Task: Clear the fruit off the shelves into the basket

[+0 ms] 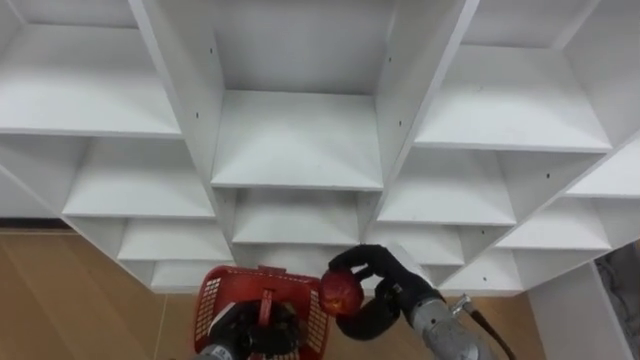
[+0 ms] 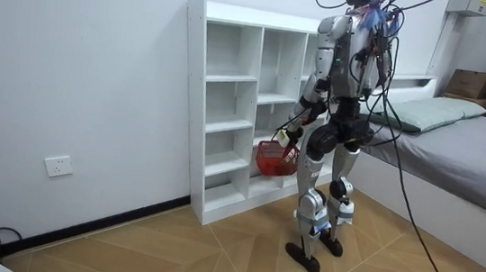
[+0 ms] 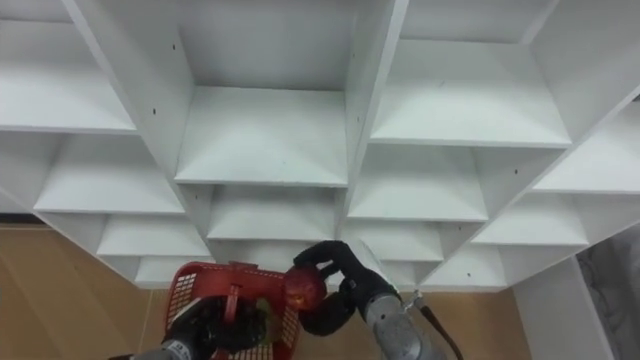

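Apple [image 1: 341, 291], red, is clamped between the curled fingers and thumb of the right robot hand [image 1: 392, 281]. Furthest left is the red basket [image 1: 215, 300]. The left robot hand [image 1: 243, 332] is curled round its handle and partly cut off by the lower edge, and it hides much of the basket's inside. The apple is at the basket's right rim; whether it touches is unclear. Both hang before the white closet's [image 1: 297, 140] low shelves, above wooden floor [image 1: 70, 300]. The robot stands close to the closet, with a bed [image 2: 477, 152] behind it.
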Motion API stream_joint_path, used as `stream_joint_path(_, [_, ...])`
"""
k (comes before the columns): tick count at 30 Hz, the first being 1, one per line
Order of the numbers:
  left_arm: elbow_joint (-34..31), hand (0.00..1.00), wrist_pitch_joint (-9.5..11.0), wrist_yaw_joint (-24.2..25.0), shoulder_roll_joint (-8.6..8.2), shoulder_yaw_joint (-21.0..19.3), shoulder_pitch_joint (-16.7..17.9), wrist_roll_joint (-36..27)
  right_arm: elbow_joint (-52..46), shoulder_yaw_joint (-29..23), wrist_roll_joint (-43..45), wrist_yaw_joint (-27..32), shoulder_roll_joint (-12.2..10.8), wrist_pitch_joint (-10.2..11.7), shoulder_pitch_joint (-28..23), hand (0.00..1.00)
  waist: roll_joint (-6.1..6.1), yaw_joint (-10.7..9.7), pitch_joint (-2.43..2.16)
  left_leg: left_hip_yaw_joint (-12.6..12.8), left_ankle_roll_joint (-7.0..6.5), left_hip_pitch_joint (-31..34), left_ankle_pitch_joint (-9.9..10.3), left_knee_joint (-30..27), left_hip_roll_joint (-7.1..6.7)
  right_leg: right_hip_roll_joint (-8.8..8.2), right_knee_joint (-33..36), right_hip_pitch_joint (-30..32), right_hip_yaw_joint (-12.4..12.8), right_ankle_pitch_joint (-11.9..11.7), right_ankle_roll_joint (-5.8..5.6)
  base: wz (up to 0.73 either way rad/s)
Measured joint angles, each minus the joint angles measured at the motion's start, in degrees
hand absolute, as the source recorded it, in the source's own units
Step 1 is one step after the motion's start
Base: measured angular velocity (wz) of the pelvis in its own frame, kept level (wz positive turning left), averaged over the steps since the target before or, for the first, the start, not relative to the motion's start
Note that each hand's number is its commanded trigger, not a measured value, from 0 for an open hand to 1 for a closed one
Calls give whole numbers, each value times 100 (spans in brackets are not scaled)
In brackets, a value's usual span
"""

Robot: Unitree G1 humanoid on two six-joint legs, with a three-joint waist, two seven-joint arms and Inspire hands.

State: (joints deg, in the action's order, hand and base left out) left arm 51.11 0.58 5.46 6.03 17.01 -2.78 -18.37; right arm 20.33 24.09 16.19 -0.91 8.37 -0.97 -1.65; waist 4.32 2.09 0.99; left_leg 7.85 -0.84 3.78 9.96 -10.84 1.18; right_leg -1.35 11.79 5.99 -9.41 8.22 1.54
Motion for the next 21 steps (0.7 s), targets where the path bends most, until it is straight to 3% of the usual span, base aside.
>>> stream_joint_path(11, [1,100,-32,1,64,-5,-27,38,-71,125,-66,-253,13,-49,167,100,-37,23,12,9,3,-24,2,2,23,36,10,-29,-1,-7,8,0])
stream_joint_path(14, [9,100,-41,2,59,9,-26,38,-145,178,-75,-408,25,-49,166,100,-127,36,32,4,4,-57,48,-5,41,55,8,-79,-20,-8,9,0])
stream_joint_path(16, [8,100,-71,2,15,19,-25,34,-151,179,-236,-429,26,-49,166,100,-221,56,11,5,0,-58,51,-9,42,52,9,-84,-24,-9,7,0])
stream_joint_path(21, [25,100,-92,9,-17,8,-23,34,-151,180,-339,-561,26,-49,165,100,-251,146,-2,11,4,-68,52,-10,26,56,8,-85,-13,-10,10,0])
